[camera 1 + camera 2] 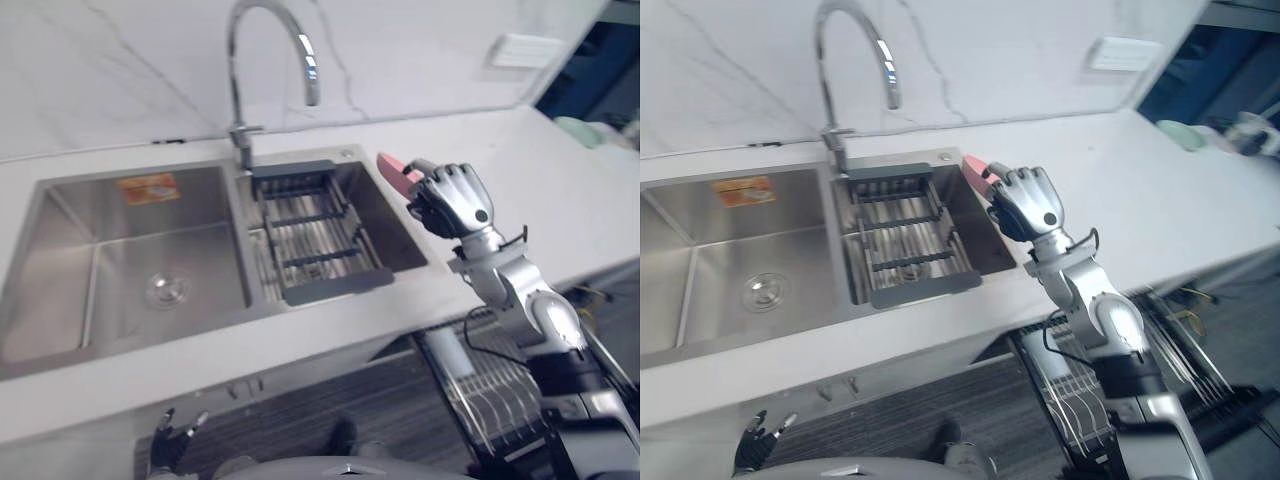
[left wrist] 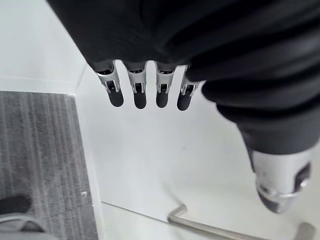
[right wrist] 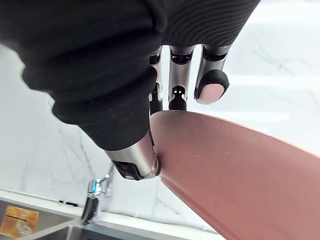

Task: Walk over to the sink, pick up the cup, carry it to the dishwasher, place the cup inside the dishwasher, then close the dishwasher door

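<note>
Right hand [image 1: 455, 200], raised beside the sink's [image 1: 400, 240] rim, clasps the pink cup [image 1: 392, 167] in curled fingers [image 3: 179, 70]; left hand [image 1: 172, 437] hangs loose

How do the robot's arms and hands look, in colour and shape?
The right arm is silver-grey, built of rounded segments. The right hand has silver fingers with dark tips; a dark ribbed cover wraps its palm and thumb base. The left hand looks the same, with a silver thumb.

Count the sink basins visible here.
2: the left basin with a round drain, and the right basin holding a dark rack, next to the right hand gripping the pink cup. None appear hidden.
</note>
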You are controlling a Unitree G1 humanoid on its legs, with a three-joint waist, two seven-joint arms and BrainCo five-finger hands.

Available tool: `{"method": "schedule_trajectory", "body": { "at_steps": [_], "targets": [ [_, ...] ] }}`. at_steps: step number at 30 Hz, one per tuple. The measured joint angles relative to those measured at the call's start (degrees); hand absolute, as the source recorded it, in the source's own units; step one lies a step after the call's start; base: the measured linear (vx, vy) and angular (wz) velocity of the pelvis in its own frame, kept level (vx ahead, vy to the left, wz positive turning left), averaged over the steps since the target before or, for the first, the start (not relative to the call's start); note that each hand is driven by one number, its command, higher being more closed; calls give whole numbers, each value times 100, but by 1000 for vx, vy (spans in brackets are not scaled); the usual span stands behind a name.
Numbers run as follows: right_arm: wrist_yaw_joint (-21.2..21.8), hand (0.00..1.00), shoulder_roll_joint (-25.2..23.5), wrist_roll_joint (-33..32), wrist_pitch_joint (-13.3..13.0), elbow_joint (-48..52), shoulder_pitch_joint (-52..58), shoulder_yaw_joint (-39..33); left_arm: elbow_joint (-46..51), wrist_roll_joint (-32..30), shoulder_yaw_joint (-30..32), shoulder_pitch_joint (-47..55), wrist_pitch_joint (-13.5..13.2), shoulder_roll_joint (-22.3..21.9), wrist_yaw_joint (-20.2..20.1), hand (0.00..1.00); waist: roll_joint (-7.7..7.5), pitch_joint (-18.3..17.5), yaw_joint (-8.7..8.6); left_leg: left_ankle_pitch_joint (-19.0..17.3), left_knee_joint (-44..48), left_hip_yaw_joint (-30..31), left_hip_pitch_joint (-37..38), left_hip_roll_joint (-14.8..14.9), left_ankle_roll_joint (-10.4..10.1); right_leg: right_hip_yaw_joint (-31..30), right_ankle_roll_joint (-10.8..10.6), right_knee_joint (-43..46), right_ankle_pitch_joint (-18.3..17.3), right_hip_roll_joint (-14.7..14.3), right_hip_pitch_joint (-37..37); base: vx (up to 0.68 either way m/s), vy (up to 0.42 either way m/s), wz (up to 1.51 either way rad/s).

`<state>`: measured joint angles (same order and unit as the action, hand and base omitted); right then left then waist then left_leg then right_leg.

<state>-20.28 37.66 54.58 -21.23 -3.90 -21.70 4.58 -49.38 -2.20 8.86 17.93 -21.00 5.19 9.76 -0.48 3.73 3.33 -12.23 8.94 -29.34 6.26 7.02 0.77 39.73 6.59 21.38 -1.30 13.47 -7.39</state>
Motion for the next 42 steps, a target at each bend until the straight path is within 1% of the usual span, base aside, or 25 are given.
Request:
{"method": "schedule_trajectory", "body": {
  "at_steps": [1,2,3,4,5,6,8,10,11,13,14,15,18,20,23,25,27,29,33,34,36,38,39,41,42],
  "targets": [
    [-33,100,0,26,-34,-159,-104,31,9,54,-4,-17,42,27,1,0,-74,-44,38,-2,69,-103,-11,23,2,61,14,103,-15,153,69,33,-105,-100],
    [-86,100,0,116,-49,-396,-309,123,29,136,-6,-65,111,73,3,0,-188,-56,101,-4,203,-228,-17,72,0,57,52,69,40,275,195,26,-179,-94],
    [-146,100,-1,194,-42,-580,-542,199,46,222,-6,-172,220,134,8,0,-311,-20,171,-14,387,-302,-39,167,-19,-41,-207,-289,252,206,335,9,-266,-102],
    [-157,100,24,194,-17,-619,-679,199,10,257,0,-249,365,150,3,0,-362,-44,176,-3,480,-341,-64,317,-42,-41,-279,-779,355,-101,468,-2,-330,-90],
    [-178,100,73,160,-3,-598,-735,199,10,265,-18,-262,421,131,-20,0,-321,-43,177,31,484,-362,-68,388,-99,-79,-414,-1249,469,-321,602,-8,-343,-62],
    [-215,100,245,86,6,-580,-742,197,11,262,-53,-313,469,88,-44,0,-341,-50,158,55,484,-369,-93,401,-140,-134,-574,-1788,566,-510,775,0,-272,-39],
    [-211,100,594,-59,19,-582,-707,177,9,252,-61,-380,484,-28,-74,0,-321,-38,134,96,459,-375,-126,390,-273,-163,-733,-2354,672,-692,929,-20,-198,-22],
    [-208,100,851,-155,27,-571,-532,51,-49,257,6,-378,484,-124,9,0,-257,-52,118,160,372,-360,-101,393,-425,-169,-774,-2606,699,-808,996,-70,-121,-15],
    [-193,100,999,-262,45,-555,-370,-96,-92,224,-14,-346,479,-112,-5,0,-175,-38,98,217,304,-347,-80,411,-513,-163,-774,-2606,699,-846,995,-72,-59,-5],
    [-136,100,1144,-335,120,-555,-229,-262,-93,192,-24,-257,465,-137,-4,0,-98,-34,45,279,79,-337,17,395,-609,-168,-773,-2606,699,-895,1002,-104,68,2],
    [-136,100,1144,-371,144,-555,-141,-413,-101,179,-45,-245,464,-130,-9,0,-64,-49,-12,319,-48,-322,67,359,-619,-175,-773,-2608,699,-896,1018,-127,134,6],
    [-136,100,1144,-378,145,-555,-88,-475,-104,164,-49,-247,462,-127,-10,0,-60,-51,-29,323,-92,-306,90,345,-624,-173,-773,-2609,699,-896,1027,-122,146,9],
    [-136,100,1139,-473,140,-554,83,-588,-105,-28,-56,-260,319,-26,-17,0,-103,-61,-116,329,-235,-216,85,250,-633,-233,-786,-2652,757,-858,962,-149,157,0],
    [-122,100,1097,-474,106,-553,200,-592,-105,-86,-75,-269,282,109,-47,0,-248,10,-146,363,-321,-229,64,179,-580,-307,-780,-2655,829,-800,890,-150,175,-10],
    [-81,100,955,-474,110,-516,431,-841,-127,-198,-193,-256,293,196,-149,0,-313,-23,-178,394,-324,-242,-45,121,-536,-351,-757,-2655,901,-748,758,-105,132,-4],
    [-79,100,944,-470,122,-509,579,-1000,-127,-250,-281,-261,299,200,-206,0,-288,-11,-205,433,-328,-248,-128,70,-505,-372,-754,-2654,944,-704,666,-74,117,-3],
    [-85,100,825,-464,178,-535,722,-1180,-125,-260,-417,-258,305,204,-278,0,-217,0,-283,504,-415,-260,-156,-7,-483,-408,-757,-2653,986,-663,579,-60,118,-4],
    [-101,100,718,-464,285,-617,831,-1251,-112,-259,-460,-267,308,207,-300,0,-160,19,-358,513,-416,-274,-214,-40,-478,-469,-752,-2652,1030,-641,485,-50,94,-12],
    [-116,100,620,-470,455,-634,1058,-1436,-61,-254,-507,-306,310,221,-306,0,-104,99,-434,533,-413,-354,-372,-96,-446,-622,-739,-2651,1120,-603,250,-80,105,-17],
    [-132,100,602,-471,529,-641,1059,-1437,-61,-250,-555,-318,311,221,-309,0,-75,125,-492,543,-410,-363,-459,-127,-428,-662,-735,-2646,1161,-580,142,-97,117,-16],
    [-148,100,605,-475,556,-672,1057,-1448,-62,-237,-566,-435,311,227,-315,0,-41,254,-539,527,-372,-366,-621,-147,-376,-845,-741,-2616,1246,-560,-16,-82,109,-12],
    [-156,100,606,-490,647,-856,987,-1437,-60,-200,-570,-715,309,275,-315,0,-40,525,-554,495,-184,-371,-899,-148,-316,-1067,-755,-2613,1342,-522,-240,-104,118,-4],
    [-156,100,606,-496,660,-904,950,-1436,-53,-173,-570,-772,309,278,-312,0,-36,580,-553,491,-148,-374,-977,-148,-302,-1108,-751,-2613,1367,-509,-304,-119,113,-1],
    [-165,100,618,-592,818,-1091,660,-1424,64,-19,-588,-960,306,281,-308,0,-11,874,-579,462,44,-376,-1314,-144,-236,-1267,-776,-2612,1478,-465,-572,-132,127,0],
    [-169,100,628,-610,866,-1112,577,-1418,100,-2,-612,-988,305,285,-304,0,1,934,-585,457,88,-376,-1404,-138,-223,-1314,-784,-2611,1519,-459,-647,-117,122,0]
  ]
}}
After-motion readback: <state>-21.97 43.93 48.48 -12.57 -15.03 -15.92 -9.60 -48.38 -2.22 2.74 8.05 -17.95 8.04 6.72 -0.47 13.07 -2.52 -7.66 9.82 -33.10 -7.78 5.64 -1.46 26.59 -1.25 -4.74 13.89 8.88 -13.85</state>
